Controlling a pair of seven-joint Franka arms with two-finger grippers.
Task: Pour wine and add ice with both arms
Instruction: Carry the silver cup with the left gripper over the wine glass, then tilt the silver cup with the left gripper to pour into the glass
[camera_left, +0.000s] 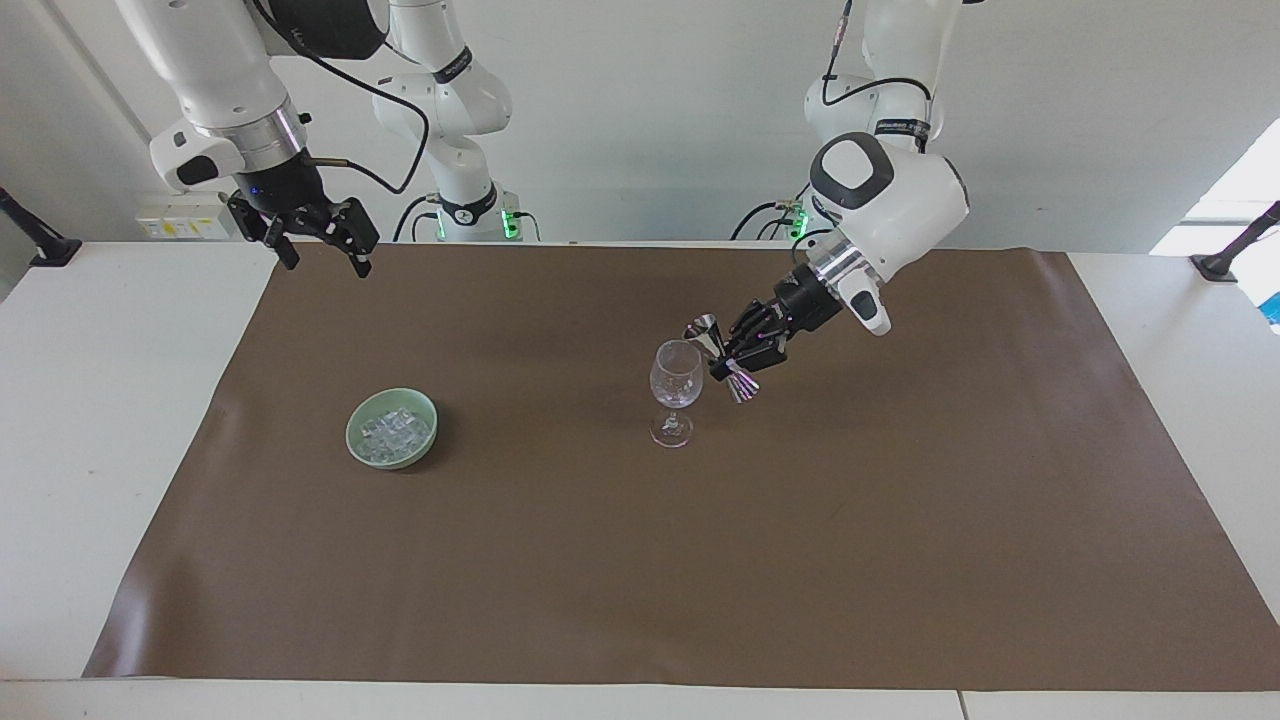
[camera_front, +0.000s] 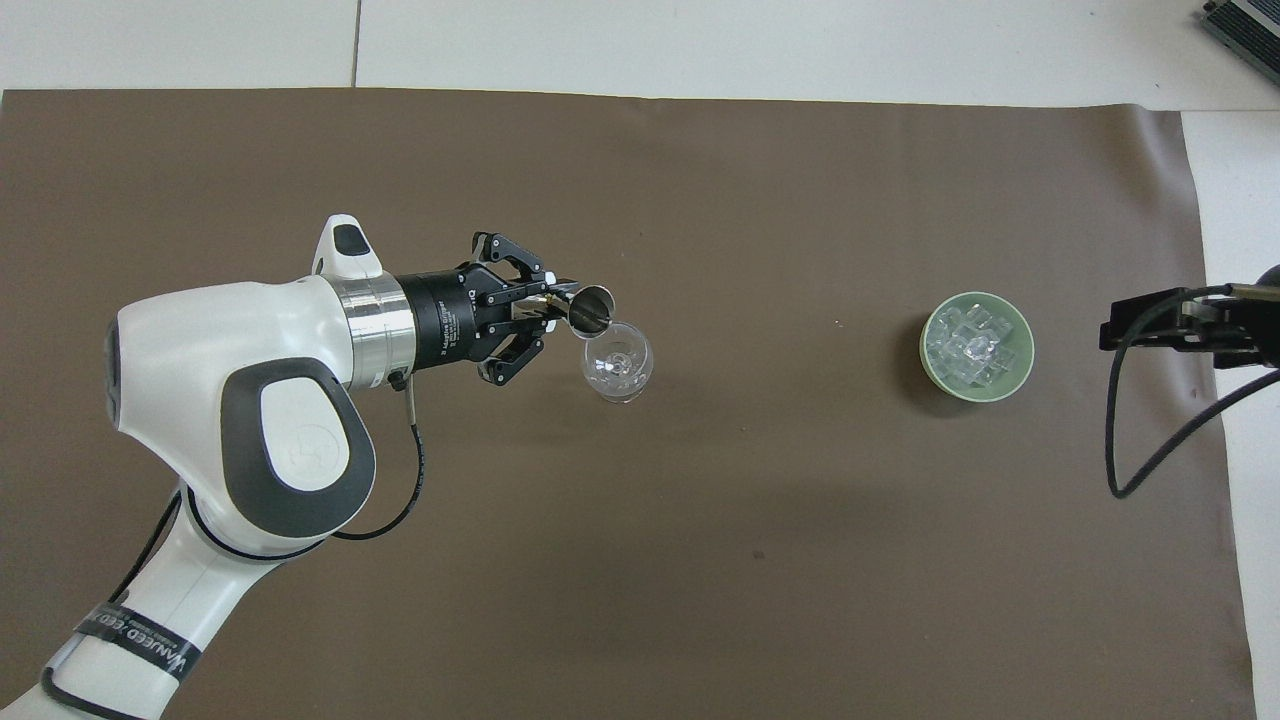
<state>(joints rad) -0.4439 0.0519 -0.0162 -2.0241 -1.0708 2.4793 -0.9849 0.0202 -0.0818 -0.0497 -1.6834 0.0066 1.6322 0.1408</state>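
Left end effector (camera_left: 732, 352) tips a jigger (camera_left: 722, 358) (metal) at the wine glass (camera_left: 675, 391).
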